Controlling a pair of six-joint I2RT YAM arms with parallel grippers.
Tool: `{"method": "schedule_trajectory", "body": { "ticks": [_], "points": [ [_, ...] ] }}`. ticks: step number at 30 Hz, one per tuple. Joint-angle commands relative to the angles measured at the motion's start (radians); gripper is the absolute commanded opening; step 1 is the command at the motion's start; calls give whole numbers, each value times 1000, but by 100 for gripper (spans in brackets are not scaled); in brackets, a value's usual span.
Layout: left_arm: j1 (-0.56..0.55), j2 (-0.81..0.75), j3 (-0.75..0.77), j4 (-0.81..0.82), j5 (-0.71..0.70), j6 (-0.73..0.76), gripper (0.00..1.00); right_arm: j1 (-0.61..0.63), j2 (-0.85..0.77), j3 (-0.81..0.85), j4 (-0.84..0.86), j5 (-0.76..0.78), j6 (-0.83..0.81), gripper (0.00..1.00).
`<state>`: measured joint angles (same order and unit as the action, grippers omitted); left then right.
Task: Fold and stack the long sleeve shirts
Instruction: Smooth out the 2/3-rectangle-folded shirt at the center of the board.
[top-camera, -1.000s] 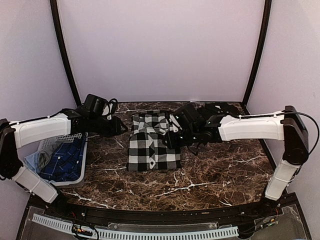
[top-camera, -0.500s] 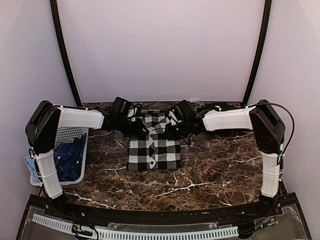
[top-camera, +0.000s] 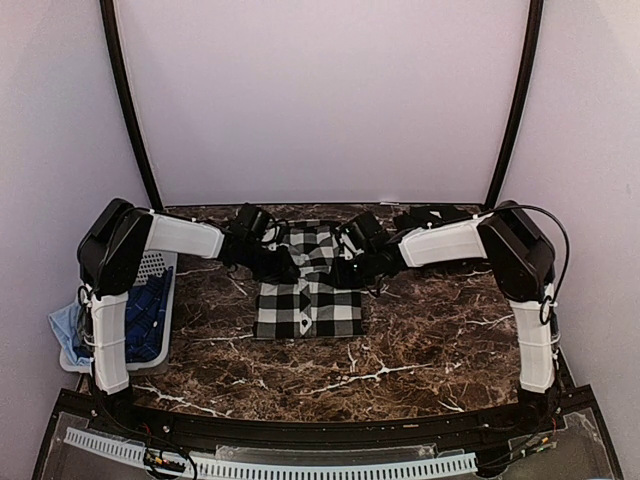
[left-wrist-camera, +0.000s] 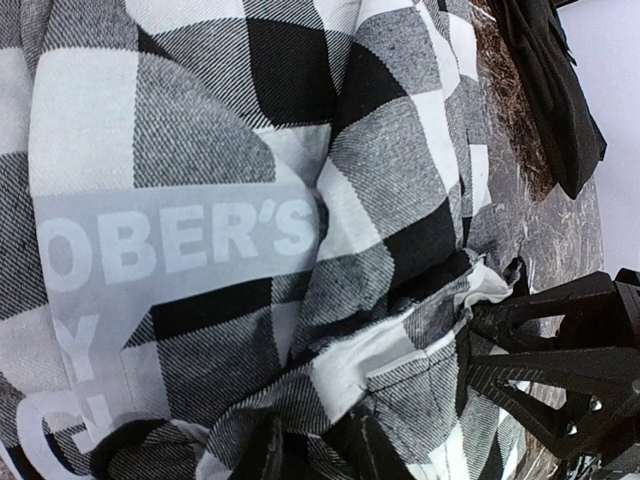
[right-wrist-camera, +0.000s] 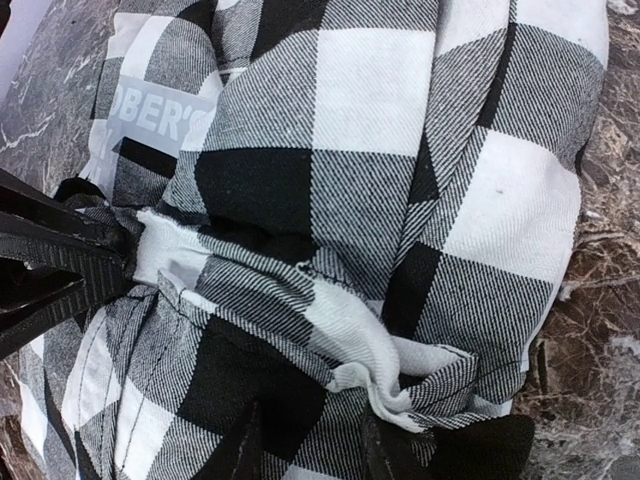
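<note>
Pinching checked shirt folds: left gripper, right gripper, jaws narrowly parted.

Marble table lies open near and right of the checked shirt. Left of the shirt stands the white basket. Over the shirt's far end 2 arms meet, left arm and right arm, blocking passage.

The shirt is showing matt woven cloth with a coarse diagonal twill, its white letters lying flatter and smoother than the weave. The table is looking like polished brown marble with white veins. The basket is showing white perforated plastic, and the arm shells are gleaming as smooth white plastic.
</note>
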<state>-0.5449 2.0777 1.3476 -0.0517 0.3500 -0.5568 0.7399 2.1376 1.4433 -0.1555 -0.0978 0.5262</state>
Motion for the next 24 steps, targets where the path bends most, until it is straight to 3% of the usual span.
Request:
{"method": "schedule_trajectory", "body": {
  "ticks": [1, 13, 24],
  "points": [
    [2, -23, 49, -68, -10, 30, 23, -6, -34, 19, -34, 11, -3, 33],
    [2, -251, 20, -141, -101, 56, 29, -1, -244, -121, -50, 51, -1, 36],
    [2, -304, -133, -129, -122, 32, 27, -7, -147, -89, -55, 90, -10, 35]
  ]
}}
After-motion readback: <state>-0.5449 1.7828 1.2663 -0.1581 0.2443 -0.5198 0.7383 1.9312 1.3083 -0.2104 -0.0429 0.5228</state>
